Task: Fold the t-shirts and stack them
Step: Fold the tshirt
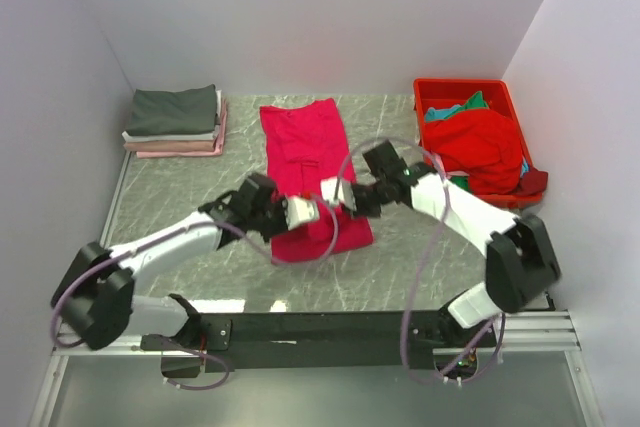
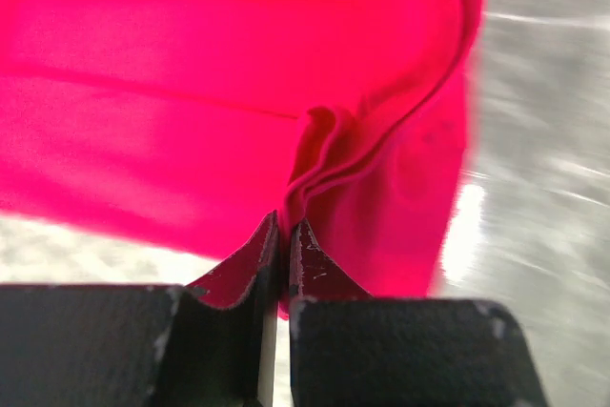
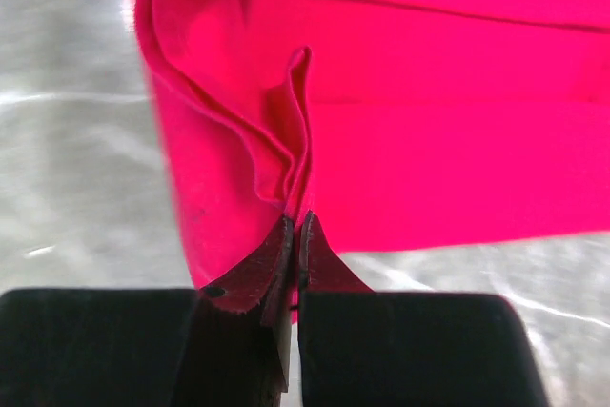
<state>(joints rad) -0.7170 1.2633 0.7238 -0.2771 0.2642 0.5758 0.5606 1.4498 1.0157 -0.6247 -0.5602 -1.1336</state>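
Mid-table, left hand point(image 2: 283, 229) and right hand point(image 3: 295, 224) pinch the crimson shirt point(image 1: 300, 137), partly covering it.

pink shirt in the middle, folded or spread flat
Partly folded: the shirt lies as a long narrow strip, sides turned in; left gripper and right gripper pinch its near end.

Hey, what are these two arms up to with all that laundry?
Two robot arms are folding a crimson-pink t-shirt on the table. The left gripper and right gripper each pinch its near end, side by side. A folded stack sits far left; more shirts wait in the red bin far right.
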